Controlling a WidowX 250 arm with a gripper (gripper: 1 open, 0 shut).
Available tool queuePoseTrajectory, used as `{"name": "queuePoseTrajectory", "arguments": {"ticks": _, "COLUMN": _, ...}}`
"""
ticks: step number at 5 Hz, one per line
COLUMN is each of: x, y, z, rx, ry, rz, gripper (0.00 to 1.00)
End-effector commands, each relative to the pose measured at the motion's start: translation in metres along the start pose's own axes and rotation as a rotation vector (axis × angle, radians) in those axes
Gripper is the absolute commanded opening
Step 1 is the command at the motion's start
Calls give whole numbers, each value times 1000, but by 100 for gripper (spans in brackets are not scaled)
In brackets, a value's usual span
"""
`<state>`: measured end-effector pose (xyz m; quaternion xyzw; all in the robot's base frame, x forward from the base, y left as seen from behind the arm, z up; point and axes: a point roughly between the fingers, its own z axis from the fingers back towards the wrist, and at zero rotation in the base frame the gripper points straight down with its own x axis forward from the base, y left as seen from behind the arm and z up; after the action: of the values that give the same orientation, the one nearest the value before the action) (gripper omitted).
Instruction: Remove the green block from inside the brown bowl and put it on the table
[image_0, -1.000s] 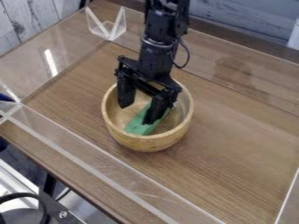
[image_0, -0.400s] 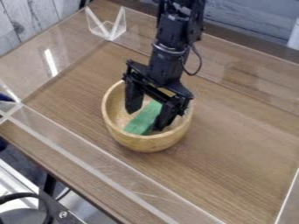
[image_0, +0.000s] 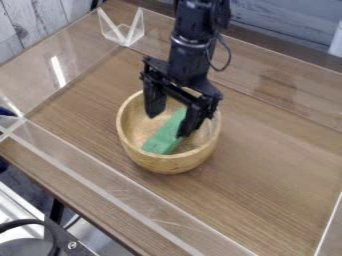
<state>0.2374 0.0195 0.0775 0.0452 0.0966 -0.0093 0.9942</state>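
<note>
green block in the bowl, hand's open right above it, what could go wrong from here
The green block leans tilted against the brown bowl's inner wall, so the open hand may close on one end only and let it slip. The fingers hang near the rim; they could catch it and drag the bowl across the table.

A brown wood-grain tabletop (image_0: 267, 150) fills most of the view, its grain running along its length. Low clear acrylic walls (image_0: 80, 170) edge it; the near one shows as a pale line crossing from the left edge toward the bottom, and it catches white glints of light. At the far left corner stands a clear acrylic bracket (image_0: 124, 27) (folded into a V shape). Behind that corner lies a whitish, weathered plank surface (image_0: 34, 25). Beyond the far edge, top right, is a pale grey, weathered plank surface. Black cables (image_0: 30, 238) curl below the near left corner.
</note>
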Motion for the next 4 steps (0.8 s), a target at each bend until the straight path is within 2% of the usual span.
{"name": "queuePoseTrajectory", "arguments": {"ticks": 1, "x": 8, "y": 5, "z": 9, "rx": -12, "ry": -85, "rz": 4, "gripper": 100}}
{"name": "queuePoseTrajectory", "arguments": {"ticks": 3, "x": 5, "y": 7, "z": 6, "rx": -54, "ry": -100, "rz": 6, "gripper": 100}}
{"name": "queuePoseTrajectory", "arguments": {"ticks": 4, "x": 4, "y": 9, "z": 1, "rx": -56, "ry": -89, "rz": 19, "gripper": 100}}
